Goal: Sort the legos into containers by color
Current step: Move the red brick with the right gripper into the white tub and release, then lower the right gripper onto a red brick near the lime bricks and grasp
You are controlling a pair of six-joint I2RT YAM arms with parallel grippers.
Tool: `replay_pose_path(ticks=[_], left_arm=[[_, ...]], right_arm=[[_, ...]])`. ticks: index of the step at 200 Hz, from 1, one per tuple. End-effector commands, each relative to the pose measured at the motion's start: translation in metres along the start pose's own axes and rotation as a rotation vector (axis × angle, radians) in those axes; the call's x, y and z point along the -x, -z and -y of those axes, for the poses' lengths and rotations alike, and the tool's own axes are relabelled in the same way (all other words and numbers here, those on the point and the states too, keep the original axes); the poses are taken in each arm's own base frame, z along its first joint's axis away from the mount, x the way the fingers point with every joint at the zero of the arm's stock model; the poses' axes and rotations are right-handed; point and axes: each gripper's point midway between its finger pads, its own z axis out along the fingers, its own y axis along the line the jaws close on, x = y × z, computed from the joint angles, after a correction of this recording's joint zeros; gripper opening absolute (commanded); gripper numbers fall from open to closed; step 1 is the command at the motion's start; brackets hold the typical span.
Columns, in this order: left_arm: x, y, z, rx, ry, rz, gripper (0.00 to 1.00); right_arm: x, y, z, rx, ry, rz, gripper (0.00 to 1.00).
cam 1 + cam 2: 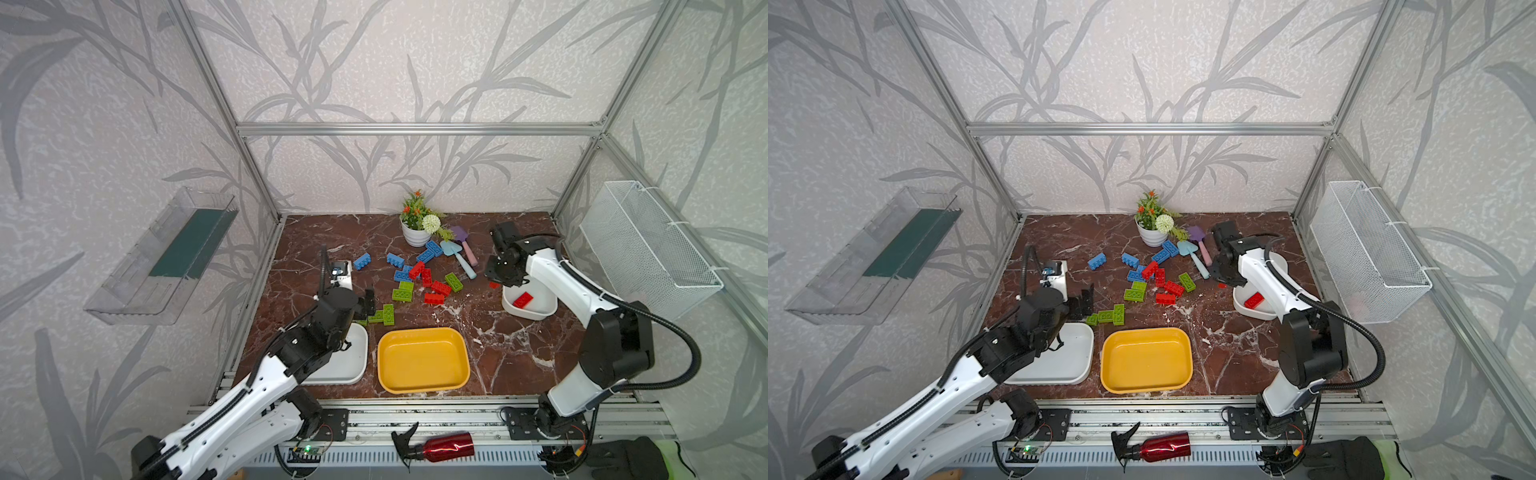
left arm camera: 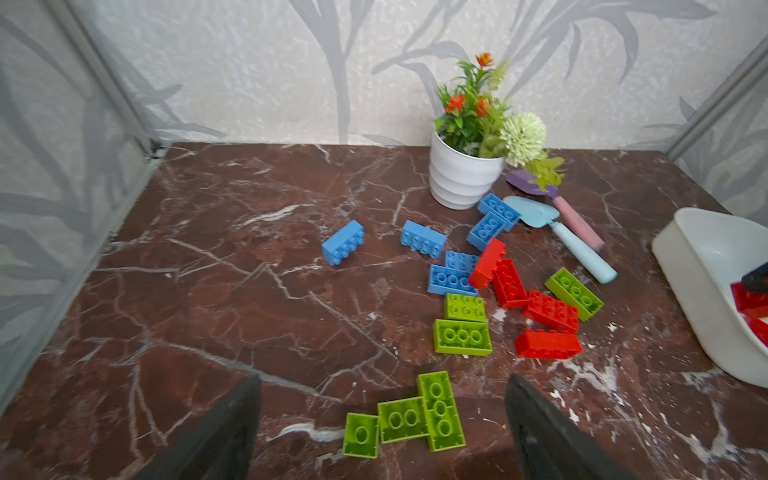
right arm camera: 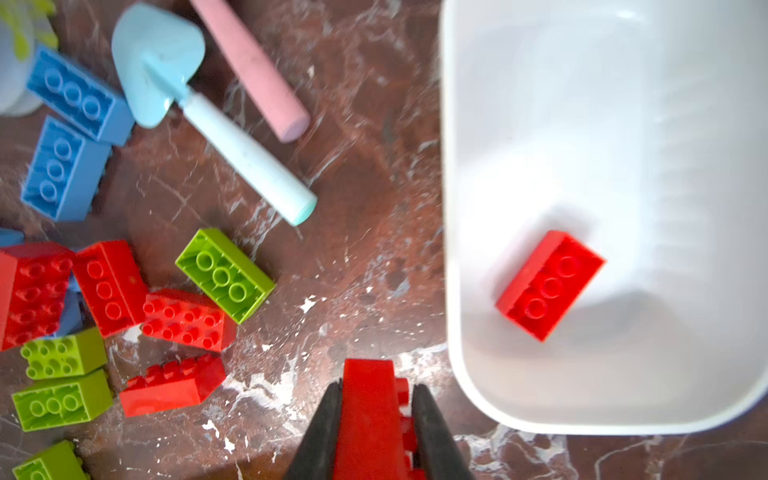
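Red lego [image 3: 368, 415] points lengthwise out of the right claw [image 3: 377, 385] clamping it; left claw [image 2: 383, 378] apart.

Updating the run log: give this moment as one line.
right gripper: shut on red brick beside right white tub | inside it: second red brick | left gripper: open near green bricks | yellow tub: empty

In a top view: flower pot [image 1: 415, 237] at centre, blue shovel [image 1: 452, 248] and purple shovel [image 1: 459, 234] just right, wire basket [image 1: 648, 241] far right, spray bottle [image 1: 446, 446] bottom centre.
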Motion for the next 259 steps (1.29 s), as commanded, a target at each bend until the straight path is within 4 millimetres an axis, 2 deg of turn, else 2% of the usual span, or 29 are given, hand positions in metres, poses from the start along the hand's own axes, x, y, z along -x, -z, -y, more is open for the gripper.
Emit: replay_pose_path(ticks=[1, 21, 32, 44, 67, 78, 98, 123, 165, 169, 187, 203, 222, 259], left_arm=[[0.025, -0.010, 0.041, -0.157, 0.030, 0.025, 0.90], [0.031, -0.021, 0.060, -0.200, 0.039, 0.014, 0.90], [0.033, -0.026, 0.066, -0.208, 0.044, 0.005, 0.90], [0.031, -0.031, 0.069, -0.210, 0.037, -0.010, 0.90], [0.034, -0.034, 0.068, -0.186, 0.035, -0.013, 0.90], [0.036, -0.034, 0.065, -0.171, 0.032, -0.008, 0.90], [0.036, -0.034, 0.052, -0.093, 0.041, -0.020, 0.90], [0.033, -0.030, 0.040, -0.042, 0.024, -0.029, 0.89], [0.021, -0.015, 0.017, 0.005, 0.032, -0.012, 0.90], [0.020, -0.013, 0.014, 0.012, 0.033, -0.009, 0.90], [0.014, -0.006, 0.002, 0.034, 0.041, -0.003, 0.90], [0.009, 0.001, -0.009, 0.058, 0.050, 0.006, 0.90], [0.004, 0.009, -0.020, 0.079, 0.073, 0.025, 0.90], [-0.002, 0.021, -0.040, 0.115, 0.113, 0.072, 0.90]], right_arm=[[0.004, -0.005, 0.043, -0.047, -0.039, -0.010, 0.15], [0.016, -0.010, 0.066, -0.070, -0.091, 0.048, 0.15], [0.022, -0.016, 0.072, -0.077, -0.077, 0.082, 0.18], [0.027, -0.021, 0.077, -0.095, -0.060, 0.098, 0.31], [0.034, -0.024, 0.068, -0.067, -0.007, 0.083, 0.64], [0.036, -0.022, 0.062, -0.047, 0.009, 0.068, 0.68], [0.037, -0.018, 0.050, -0.008, 0.025, 0.060, 0.71], [0.028, -0.009, 0.016, 0.040, 0.099, 0.056, 0.72], [-0.010, -0.003, -0.088, 0.221, 0.309, 0.022, 0.72], [-0.017, -0.011, -0.097, 0.230, 0.325, -0.003, 0.72], [-0.034, -0.019, -0.131, 0.301, 0.391, -0.046, 0.71], [-0.050, -0.028, -0.152, 0.318, 0.452, -0.080, 0.70], [-0.064, -0.040, -0.168, 0.317, 0.523, -0.104, 0.70], [-0.072, -0.059, -0.177, 0.305, 0.578, -0.132, 0.69]])
